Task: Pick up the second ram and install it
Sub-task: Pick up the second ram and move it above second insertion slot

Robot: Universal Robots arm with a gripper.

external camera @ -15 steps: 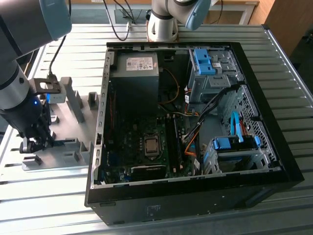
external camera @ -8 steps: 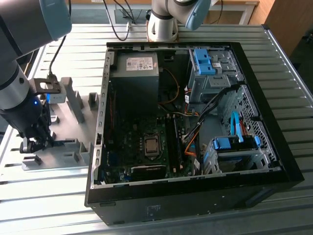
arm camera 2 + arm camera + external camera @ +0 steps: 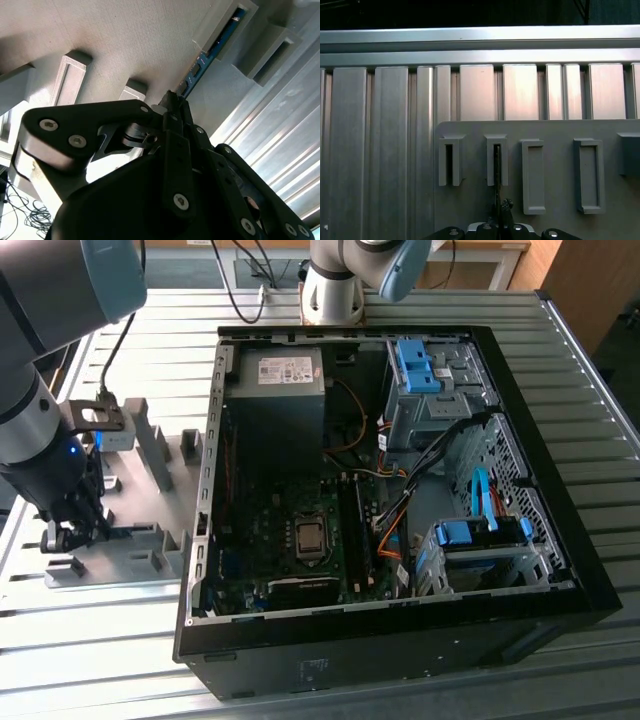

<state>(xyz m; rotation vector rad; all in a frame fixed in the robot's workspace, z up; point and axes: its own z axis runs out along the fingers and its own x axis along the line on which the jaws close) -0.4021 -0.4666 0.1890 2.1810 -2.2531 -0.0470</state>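
Ribbed aluminium table, grey fixture plate at the exterior view's left: second ram stands edge-on in a slot block, and the gripper fingers seem clamped on its near end.

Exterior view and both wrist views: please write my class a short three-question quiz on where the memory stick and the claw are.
1. True or false: the second ram already sits inside the computer case.
2. In the first wrist view, the ram stands edge-on in: A) a slotted grey block; B) a blue drive cage; C) a coil of cable.
3. Fill in: in the exterior view, the claw is over the grey fixture plate, to the exterior view's ____ of the case.
Key: 1 false, it stands in the fixture with the claw shut on it; 2 A; 3 left.
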